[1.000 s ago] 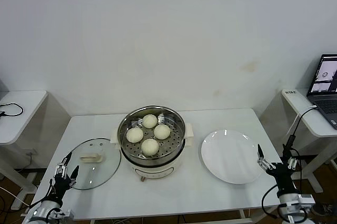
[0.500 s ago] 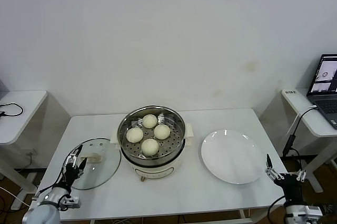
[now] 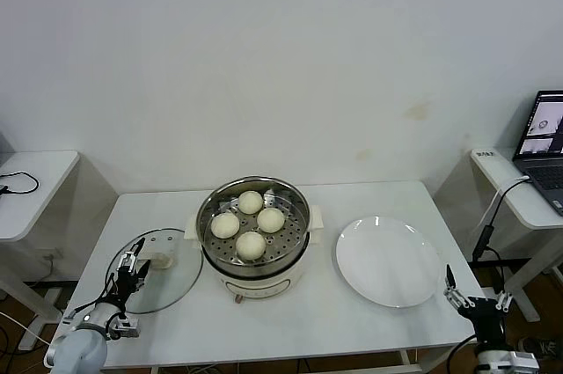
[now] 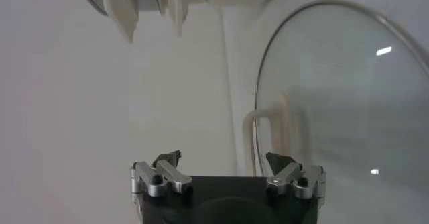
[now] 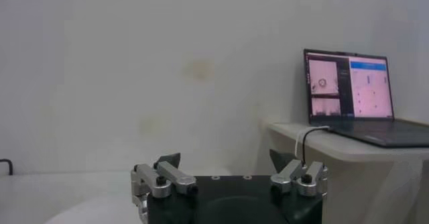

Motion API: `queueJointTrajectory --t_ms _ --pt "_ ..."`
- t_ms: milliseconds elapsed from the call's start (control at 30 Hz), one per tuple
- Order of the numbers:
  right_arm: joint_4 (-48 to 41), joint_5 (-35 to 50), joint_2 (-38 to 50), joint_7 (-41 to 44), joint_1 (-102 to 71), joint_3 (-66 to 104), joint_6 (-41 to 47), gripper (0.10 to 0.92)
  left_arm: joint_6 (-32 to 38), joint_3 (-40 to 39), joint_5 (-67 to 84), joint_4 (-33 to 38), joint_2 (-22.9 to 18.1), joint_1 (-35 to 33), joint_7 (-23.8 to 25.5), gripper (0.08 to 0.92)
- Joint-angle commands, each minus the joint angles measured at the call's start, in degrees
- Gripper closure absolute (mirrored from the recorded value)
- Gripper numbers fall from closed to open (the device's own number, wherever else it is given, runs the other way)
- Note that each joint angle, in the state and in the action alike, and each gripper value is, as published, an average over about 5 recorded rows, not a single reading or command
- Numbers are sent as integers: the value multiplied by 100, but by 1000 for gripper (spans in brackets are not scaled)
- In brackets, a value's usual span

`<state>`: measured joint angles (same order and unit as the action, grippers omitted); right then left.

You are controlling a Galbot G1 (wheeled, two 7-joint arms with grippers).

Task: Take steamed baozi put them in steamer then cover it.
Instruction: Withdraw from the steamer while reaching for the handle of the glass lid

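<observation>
Baozi, all four of them, already sit inside the steamer at the middle of the table, so the loading looks done and covering is the step in hand. To the steamer's left the cover lies flat on the tabletop, its rim just beside the pot base, its cream handle up and near the middle. The left gripper hangs over the cover's near-left part, close to that handle, fingers spread and holding nothing; the left wrist view shows the handle just ahead of the parted fingertips. To my eye the next move calls for easing forward until the handle sits between the fingers, closing on it, then lifting the glass level and carrying it right over the steel rim. The right gripper waits at the table's near-right corner, released and empty, near the white plate. Beyond it, a laptop rests on a side table.
</observation>
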<state>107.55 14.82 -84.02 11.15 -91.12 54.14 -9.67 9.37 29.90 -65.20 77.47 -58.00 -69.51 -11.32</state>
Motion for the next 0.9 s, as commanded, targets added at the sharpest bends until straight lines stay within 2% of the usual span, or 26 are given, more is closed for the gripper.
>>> queueJointTrajectory --t_ms 33,633,733,900 --pt "-24 -13 -52 13 -75 -7 -39 202 0 -102 -27 -175 45 261 39 177" --pt "-76 -121 -174 53 -170 -141 -120 203 5 -233 8 -432 1 494 103 180" --pt "-93 -150 -185 58 -178 -188 -130 203 10 -227 16 -423 -10 495 99 222" --pt "-123 -193 -185 65 -185 -244 -145 202 18 -219 39 -417 -19 500 117 363"
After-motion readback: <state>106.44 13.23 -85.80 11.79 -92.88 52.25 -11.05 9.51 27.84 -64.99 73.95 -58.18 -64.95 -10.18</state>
